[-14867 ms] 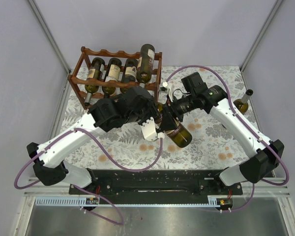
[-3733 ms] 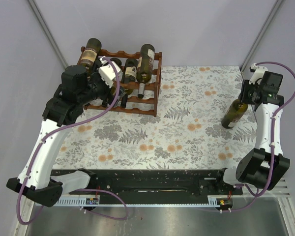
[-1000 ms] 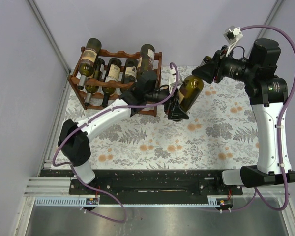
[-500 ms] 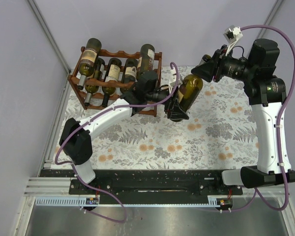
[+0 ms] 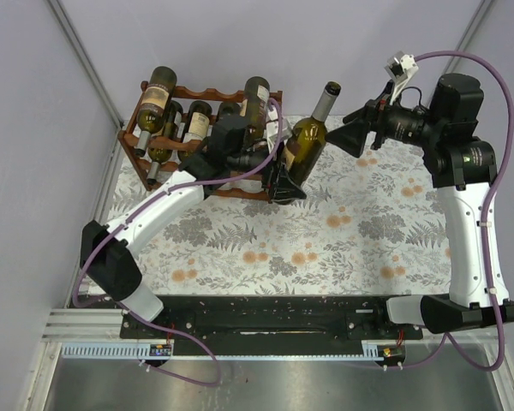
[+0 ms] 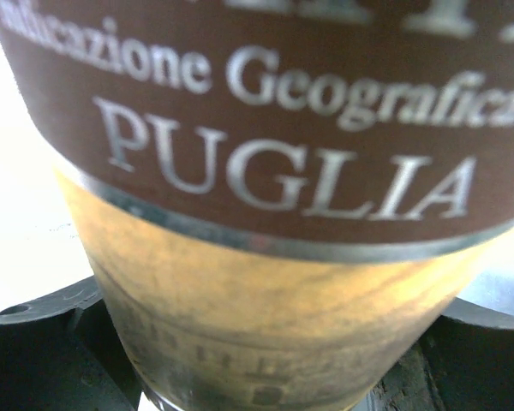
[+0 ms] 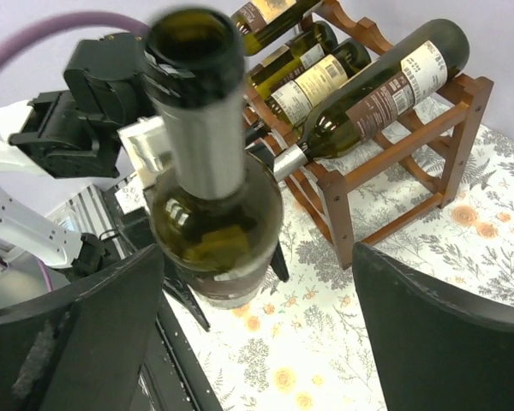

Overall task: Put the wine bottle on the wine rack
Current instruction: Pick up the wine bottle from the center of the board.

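Note:
The wine bottle [image 5: 302,145], dark green with a brown label, hangs tilted over the table just right of the wine rack [image 5: 265,184]. Its neck [image 5: 325,98] points up and to the right. My left gripper [image 5: 284,178] is shut on the bottle's base. In the left wrist view the bottle [image 6: 265,214] fills the frame, with dark fingers [image 6: 34,351] at its sides. My right gripper [image 5: 353,137] stands open, a little right of the neck and apart from it. In the right wrist view the bottle [image 7: 207,197] stands ahead of the wide-open right gripper [image 7: 257,342].
The reddish-brown rack [image 7: 450,120] holds several lying bottles [image 5: 195,124]. One more bottle [image 5: 157,88] lies on its top left and another [image 5: 255,103] on its top right. A floral cloth [image 5: 360,223] covers the table. Grey walls stand close on three sides.
My right gripper has opened and let go of the bottle's neck. The left arm has carried the bottle left toward the rack, its neck now free.

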Robot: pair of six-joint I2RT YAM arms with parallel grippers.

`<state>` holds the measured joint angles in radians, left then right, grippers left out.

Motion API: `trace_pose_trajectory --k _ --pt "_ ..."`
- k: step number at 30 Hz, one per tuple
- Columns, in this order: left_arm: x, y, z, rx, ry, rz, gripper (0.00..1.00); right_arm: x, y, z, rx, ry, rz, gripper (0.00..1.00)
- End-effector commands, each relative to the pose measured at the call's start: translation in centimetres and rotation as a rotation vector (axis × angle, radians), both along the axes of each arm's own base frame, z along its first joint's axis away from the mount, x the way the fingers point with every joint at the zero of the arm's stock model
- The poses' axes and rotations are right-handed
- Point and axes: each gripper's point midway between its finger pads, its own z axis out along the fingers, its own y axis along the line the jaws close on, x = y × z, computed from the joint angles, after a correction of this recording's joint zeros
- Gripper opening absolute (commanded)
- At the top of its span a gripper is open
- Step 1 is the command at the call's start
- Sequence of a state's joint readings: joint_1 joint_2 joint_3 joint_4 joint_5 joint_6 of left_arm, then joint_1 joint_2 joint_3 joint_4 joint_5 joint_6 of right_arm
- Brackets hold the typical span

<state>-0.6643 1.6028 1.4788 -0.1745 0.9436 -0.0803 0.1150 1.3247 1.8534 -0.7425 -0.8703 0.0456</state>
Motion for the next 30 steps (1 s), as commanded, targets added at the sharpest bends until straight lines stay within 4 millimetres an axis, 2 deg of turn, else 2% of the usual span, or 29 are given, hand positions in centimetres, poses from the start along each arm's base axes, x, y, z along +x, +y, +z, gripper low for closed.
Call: trace_pose_trajectory --k 1,5,11,19,24,30 --pt "-1.2 1.1 7.2 -0.152 -0.157 0.001 0.0 -1.2 1.2 1.1 0.065 -0.031 0.095 0.99" --pt "-0.6 1.8 9.0 -0.184 -0.159 0.04 0.0 -1.4 2.2 0.8 0.161 -0.025 0.172 0.99" --pt "-0.4 1.7 10.4 -0.218 -0.127 0.053 0.0 -1.8 4.0 0.4 0.254 0.004 0.276 0.99" --pt "-0.2 1.5 10.2 -0.219 -0.1 0.053 0.0 -2.2 6.9 0.1 0.234 -0.046 0.35 0.99" --pt "-0.5 1.3 10.3 -0.229 -0.078 0.034 0.0 -2.1 8.5 -1.8 0.201 -0.003 0.368 0.99" --pt "-0.6 1.1 9.7 -0.226 -0.058 0.017 0.0 -1.8 9.8 -3.0 0.171 0.001 0.38 0.99"
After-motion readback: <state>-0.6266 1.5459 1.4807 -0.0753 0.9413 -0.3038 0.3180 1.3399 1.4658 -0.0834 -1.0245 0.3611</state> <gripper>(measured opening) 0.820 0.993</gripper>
